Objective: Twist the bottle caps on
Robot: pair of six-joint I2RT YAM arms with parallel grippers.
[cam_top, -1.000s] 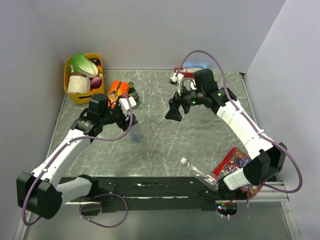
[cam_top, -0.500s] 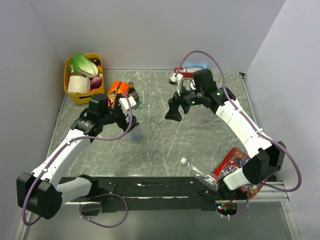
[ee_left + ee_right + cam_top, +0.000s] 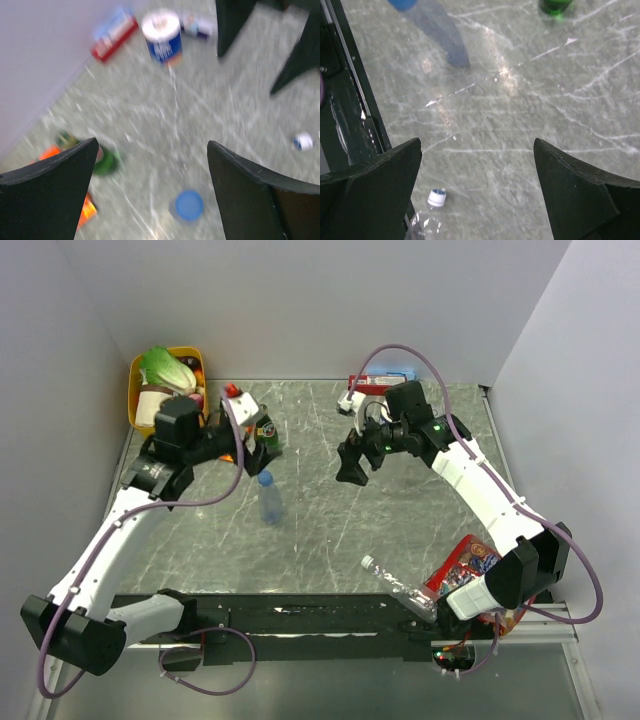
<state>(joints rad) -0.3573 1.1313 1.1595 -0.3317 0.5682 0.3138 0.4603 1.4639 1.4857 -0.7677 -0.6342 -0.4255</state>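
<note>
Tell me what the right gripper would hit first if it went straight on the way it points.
Probably bare table. Between the open fingers of the right gripper only stone shows; the lying bottle sits off to one side. Depth is unclear.

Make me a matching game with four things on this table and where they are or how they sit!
Things:
1. blue-capped bottle
2. bottle by the right arm's base
3. yellow basket
4. red box

Place or state:
a. lying on its side
b. in the back left corner
c. standing upright
d. at the back edge, right of the middle

Pairs: 1-c, 2-a, 3-b, 4-d
</note>
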